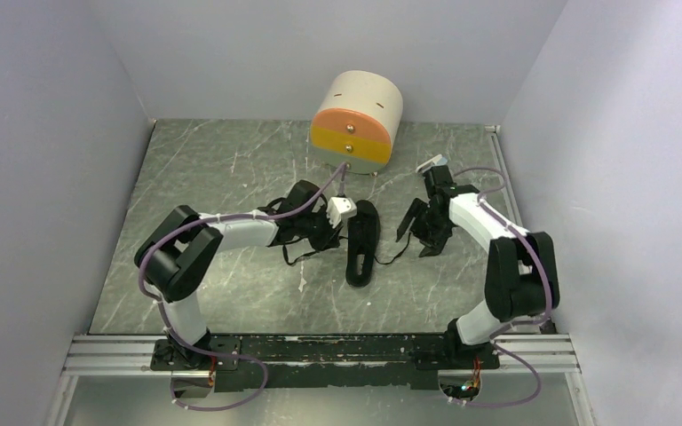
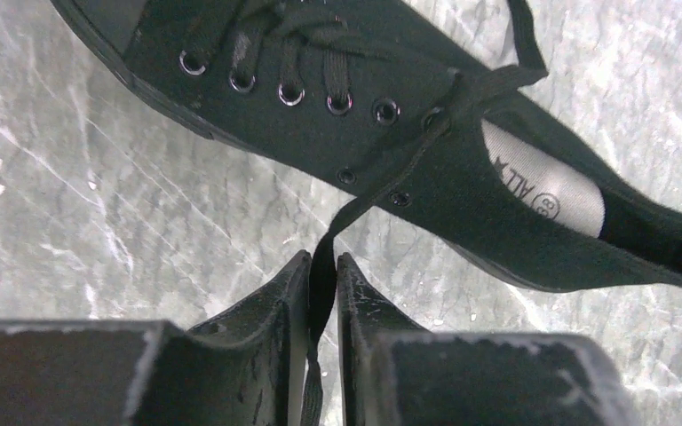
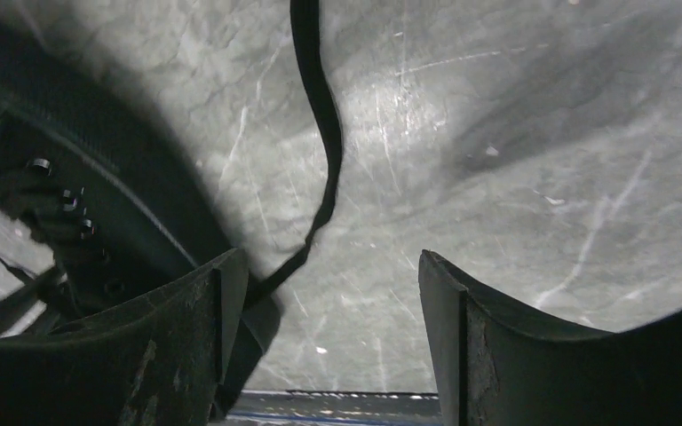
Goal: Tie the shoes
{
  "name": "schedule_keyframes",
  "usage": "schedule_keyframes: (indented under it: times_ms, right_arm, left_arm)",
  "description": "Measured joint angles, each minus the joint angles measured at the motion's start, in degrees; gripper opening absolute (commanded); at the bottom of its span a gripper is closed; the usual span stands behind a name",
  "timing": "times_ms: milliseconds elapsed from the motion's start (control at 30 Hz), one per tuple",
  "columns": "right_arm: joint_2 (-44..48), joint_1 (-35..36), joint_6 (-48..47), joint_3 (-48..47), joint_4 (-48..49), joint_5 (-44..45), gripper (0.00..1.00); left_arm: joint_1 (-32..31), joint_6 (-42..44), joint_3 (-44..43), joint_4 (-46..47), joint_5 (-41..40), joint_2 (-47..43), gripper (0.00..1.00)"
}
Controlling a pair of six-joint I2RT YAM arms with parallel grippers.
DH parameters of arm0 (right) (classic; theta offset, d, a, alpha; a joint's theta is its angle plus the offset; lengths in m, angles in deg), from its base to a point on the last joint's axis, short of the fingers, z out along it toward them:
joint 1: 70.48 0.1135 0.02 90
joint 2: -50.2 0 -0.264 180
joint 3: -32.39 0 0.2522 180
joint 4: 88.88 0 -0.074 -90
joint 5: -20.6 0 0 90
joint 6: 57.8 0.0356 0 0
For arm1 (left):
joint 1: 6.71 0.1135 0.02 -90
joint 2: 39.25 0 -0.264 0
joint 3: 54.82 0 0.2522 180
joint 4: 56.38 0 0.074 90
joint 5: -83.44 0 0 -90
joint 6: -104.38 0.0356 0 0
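Observation:
The black shoe (image 1: pixel 361 246) lies in the middle of the table, and in the left wrist view the shoe (image 2: pixel 426 151) shows its eyelets and white insole. My left gripper (image 2: pixel 322 277) sits just left of it, shut on one thin black lace (image 2: pixel 382 177) that runs up to the top eyelets. From above, the left gripper (image 1: pixel 327 237) is close against the shoe's side. My right gripper (image 3: pixel 333 271) stands open, low over the table to the right of the shoe (image 3: pixel 98 209). The other lace (image 3: pixel 323 133) snakes across the table and passes by its left finger (image 3: pixel 218 302); nothing is between the jaws.
A round drawer box (image 1: pixel 357 122) with orange and yellow fronts stands behind the shoe at the back. White walls close in the grey marbled table (image 1: pixel 222 169) on three sides. A slack loop of lace (image 1: pixel 300 257) lies left of the shoe.

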Motion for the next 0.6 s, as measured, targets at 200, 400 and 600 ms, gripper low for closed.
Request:
schedule_keyframes:
  times_ms: [200, 400, 600]
  right_arm:
    - [-7.19, 1.29, 7.28, -0.26, 2.21, 0.9, 0.65]
    - [-8.22, 1.46, 11.78, -2.32, 1.97, 7.13, 0.56]
    - [-10.23, 1.49, 13.03, -3.8, 2.32, 11.23, 0.54]
  left_arm:
    - [0.0, -2.43, 0.0, 0.63, -0.02, -2.78, 0.12]
    - [0.0, -7.72, 1.66, 3.87, 0.74, -6.56, 0.15]
    - [-0.09, -11.32, 2.03, 7.06, 2.49, -6.8, 0.12]
